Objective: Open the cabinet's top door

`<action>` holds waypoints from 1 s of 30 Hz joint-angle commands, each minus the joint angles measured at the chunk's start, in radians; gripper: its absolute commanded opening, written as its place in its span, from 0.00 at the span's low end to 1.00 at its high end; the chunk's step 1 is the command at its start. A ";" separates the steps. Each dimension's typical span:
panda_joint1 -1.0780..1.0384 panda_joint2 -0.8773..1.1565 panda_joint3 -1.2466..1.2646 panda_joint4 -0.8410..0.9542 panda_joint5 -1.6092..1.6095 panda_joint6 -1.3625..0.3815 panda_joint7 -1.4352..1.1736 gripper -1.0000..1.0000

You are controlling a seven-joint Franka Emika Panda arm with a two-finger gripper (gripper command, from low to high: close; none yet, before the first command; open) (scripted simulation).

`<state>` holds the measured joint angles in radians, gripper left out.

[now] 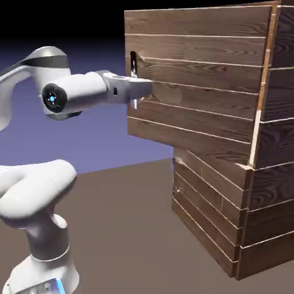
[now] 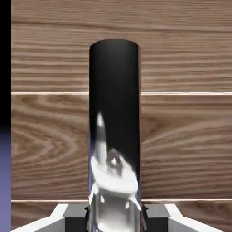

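1. Top door (image 1: 195,80) of dark brown wood planks with pale seams, swung partly outward from the cabinet (image 1: 275,138), above the lower door (image 1: 209,201).
2. Its glossy, upright handle (image 2: 114,90) is near the door's edge on the exterior view's left.
3. The arm (image 1: 80,92) reaches roughly level; the gripper (image 2: 115,217) clasps the handle's lower part.

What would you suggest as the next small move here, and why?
I'd probably draw the top door a little further outward along its arc: the gripper is closed on its vertical metal handle, and the door already stands out at an angle from the lower front panel.
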<state>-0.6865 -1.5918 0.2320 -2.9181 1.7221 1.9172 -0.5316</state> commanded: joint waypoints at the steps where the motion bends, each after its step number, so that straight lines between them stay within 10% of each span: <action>1: 0.003 0.007 -0.036 -0.002 -0.030 -0.021 -0.010 0.00; 30: 0.480 0.658 -1.082 0.533 -0.834 -0.793 -0.330 0.00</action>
<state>-0.2064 -0.9339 -0.8496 -2.3855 0.8881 1.1227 -0.8617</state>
